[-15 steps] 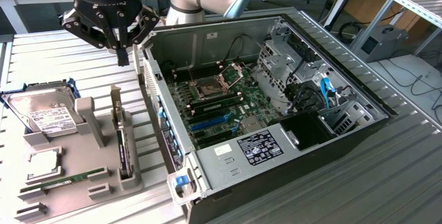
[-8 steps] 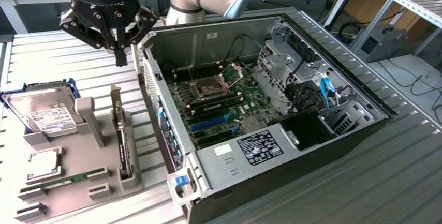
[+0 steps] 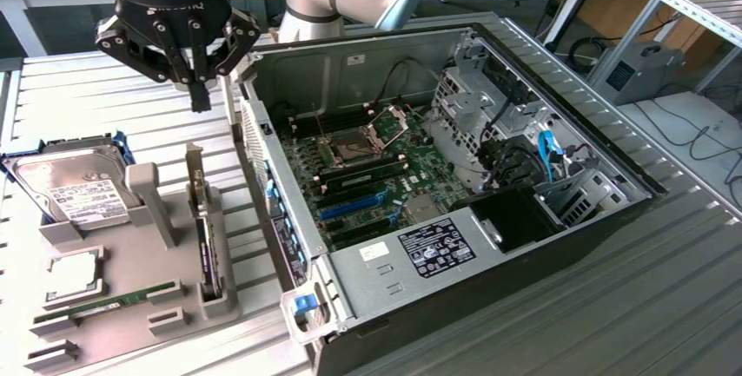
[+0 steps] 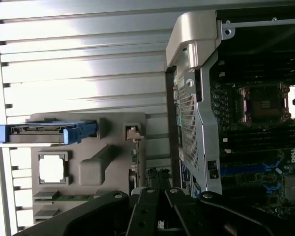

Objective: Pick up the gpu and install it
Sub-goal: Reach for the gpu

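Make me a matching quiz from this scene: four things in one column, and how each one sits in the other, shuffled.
1. gpu
2. hard drive
3. end effector
4. RAM stick

A. lying flat in the gray holder
B. shut, empty, in the air
C. standing on edge in the holder
D. in a blue caddy

Pairs: 1-C, 2-D, 3-B, 4-A

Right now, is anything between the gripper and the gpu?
Nothing visible. The gripper, shut and empty, hangs in open air above the gpu, which stands on edge in the gray holder on the exterior view's left of the computer case.
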Motion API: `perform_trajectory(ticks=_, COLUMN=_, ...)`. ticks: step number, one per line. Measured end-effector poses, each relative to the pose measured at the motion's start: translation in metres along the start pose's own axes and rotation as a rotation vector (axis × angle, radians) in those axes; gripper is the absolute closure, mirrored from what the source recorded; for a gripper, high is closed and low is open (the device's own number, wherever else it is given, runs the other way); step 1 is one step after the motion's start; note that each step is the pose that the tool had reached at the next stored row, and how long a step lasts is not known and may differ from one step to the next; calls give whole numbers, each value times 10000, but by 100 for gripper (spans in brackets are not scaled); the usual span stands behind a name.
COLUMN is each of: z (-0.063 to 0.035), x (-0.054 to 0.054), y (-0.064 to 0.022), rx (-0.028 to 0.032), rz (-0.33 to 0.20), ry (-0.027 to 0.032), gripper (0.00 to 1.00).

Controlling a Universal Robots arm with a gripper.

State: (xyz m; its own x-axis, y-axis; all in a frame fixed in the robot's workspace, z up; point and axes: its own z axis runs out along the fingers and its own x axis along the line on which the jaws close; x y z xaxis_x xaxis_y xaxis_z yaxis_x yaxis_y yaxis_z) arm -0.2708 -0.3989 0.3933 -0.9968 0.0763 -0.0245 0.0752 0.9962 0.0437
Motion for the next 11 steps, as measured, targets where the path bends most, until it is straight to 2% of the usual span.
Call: perform_trajectory(ticks=11, z=-2, x=74, y=-5, rx=1, rz=-2, ry=0, gripper=89)
